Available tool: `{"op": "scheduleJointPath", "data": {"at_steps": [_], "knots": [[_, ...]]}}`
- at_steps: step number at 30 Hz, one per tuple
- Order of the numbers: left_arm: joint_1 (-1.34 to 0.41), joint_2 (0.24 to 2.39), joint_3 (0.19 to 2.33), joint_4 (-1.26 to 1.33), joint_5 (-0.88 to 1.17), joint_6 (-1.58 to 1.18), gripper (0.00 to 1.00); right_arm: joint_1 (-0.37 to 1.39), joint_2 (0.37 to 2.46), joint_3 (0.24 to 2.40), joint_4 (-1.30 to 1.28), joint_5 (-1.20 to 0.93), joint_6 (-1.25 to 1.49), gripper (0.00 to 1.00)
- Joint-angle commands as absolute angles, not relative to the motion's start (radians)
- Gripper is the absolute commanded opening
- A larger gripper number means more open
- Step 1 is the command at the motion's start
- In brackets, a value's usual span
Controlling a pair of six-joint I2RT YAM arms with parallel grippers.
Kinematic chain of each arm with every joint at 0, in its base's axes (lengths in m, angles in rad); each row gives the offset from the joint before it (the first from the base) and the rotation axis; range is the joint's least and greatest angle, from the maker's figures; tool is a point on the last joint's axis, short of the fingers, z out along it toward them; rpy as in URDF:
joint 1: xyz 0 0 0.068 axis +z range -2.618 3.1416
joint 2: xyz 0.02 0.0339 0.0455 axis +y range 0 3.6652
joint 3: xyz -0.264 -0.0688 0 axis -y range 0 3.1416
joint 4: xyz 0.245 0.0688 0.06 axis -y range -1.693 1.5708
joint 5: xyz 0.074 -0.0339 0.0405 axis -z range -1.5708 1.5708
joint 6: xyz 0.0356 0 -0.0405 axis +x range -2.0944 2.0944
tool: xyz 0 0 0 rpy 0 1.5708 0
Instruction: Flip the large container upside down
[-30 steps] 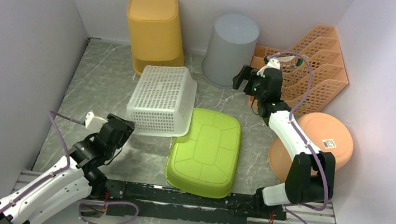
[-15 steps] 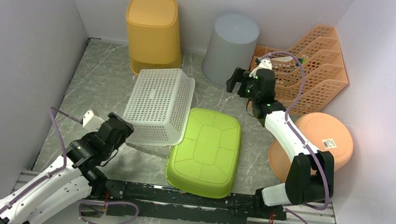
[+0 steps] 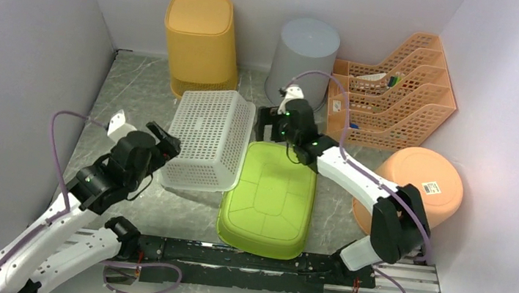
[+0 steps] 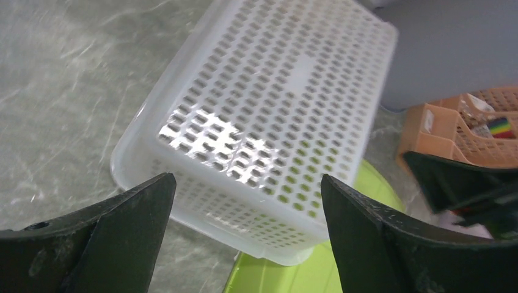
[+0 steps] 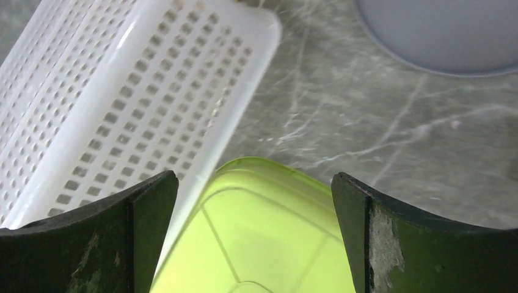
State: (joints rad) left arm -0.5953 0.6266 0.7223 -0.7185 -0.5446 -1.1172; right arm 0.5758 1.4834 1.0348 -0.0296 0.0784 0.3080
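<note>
Because its part looks done, the left gripper [image 3: 164, 139] hangs spread just left of the white basket [image 3: 209, 138], which lies base-up, right edge on the green tub [image 3: 269, 199]; just right of the basket, the right gripper [image 3: 269, 122] hovers spread, perhaps to steady it

The basket [image 3: 209, 137] lies just ahead of the left gripper [image 3: 160, 139], its right edge overlapping the tub [image 3: 269, 199] to that gripper's right. The right gripper [image 3: 271, 124] hangs over the tub's edge, with the basket ahead-left and the round bin [image 3: 303, 63] ahead-right.
</note>
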Motion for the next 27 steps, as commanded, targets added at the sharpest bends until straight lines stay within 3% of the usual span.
{"op": "scheduleJointPath", "data": {"at_steps": [1,15,27], "knots": [[-0.594,0.714,0.873,-0.641,-0.479,-0.91,1.0,0.681,1.563,1.096,-0.054,0.137,0.284,1.0],[-0.594,0.719,0.912,-0.59,-0.447,-0.837,1.0,0.879,1.747,1.21,-0.025,0.051,0.279,1.0],[-0.594,0.767,0.893,-0.603,-0.43,-0.762,1.0,0.861,1.573,1.223,-0.1,0.258,0.211,1.0]]}}
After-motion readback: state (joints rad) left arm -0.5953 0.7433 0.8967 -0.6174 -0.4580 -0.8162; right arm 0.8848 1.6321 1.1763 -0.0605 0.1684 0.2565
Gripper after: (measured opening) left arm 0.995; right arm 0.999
